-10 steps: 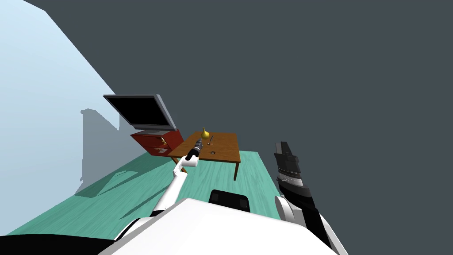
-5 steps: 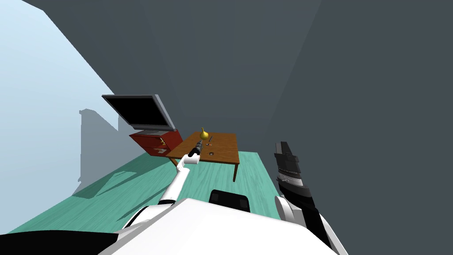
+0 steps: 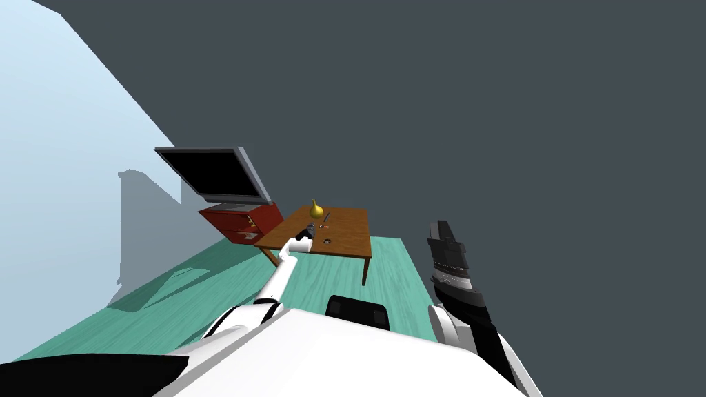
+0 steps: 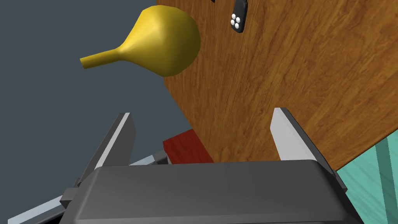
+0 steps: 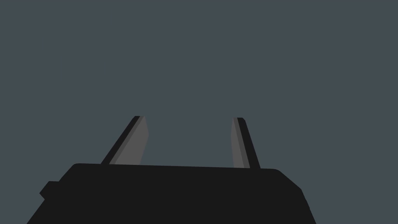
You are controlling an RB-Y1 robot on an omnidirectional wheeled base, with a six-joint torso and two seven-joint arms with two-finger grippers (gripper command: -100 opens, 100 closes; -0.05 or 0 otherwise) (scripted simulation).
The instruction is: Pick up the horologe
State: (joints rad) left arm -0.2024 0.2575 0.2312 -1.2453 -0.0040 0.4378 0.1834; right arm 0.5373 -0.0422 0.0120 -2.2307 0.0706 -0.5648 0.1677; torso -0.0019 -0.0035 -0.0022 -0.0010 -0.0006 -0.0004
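One small dark ring, which I take for the horologe (image 3: 327,240), lies flat on the brown wooden surface (image 3: 348,231), toward its near edge and about midway along it; it is too small to make out a face or strap. The left gripper (image 3: 305,235) hangs over the near left part of that surface, just beside the ring on its left and apart from it; in the left wrist view the left gripper (image 4: 202,112) has its fingers spread wide with nothing held between them. Past those fingers stand a yellow long-necked vase (image 4: 163,42) at the surface's far left edge and a dark remote control (image 4: 239,17) with white buttons, both well beyond the ring; a red cabinet (image 3: 241,222) bearing a flat television (image 3: 214,172) sits off the surface's left end, on a teal plank floor (image 3: 207,296).

The right gripper (image 5: 188,117) is raised at my right side, fingers apart and empty.

As I judge it, the step in hand is the approach, with no grasp begun; the hand looks along the wood toward the vase rather than at the ring. The next move calls for swinging the wrist to my right, tipping it down over the ring, and lowering until the open fingers straddle it before closing.
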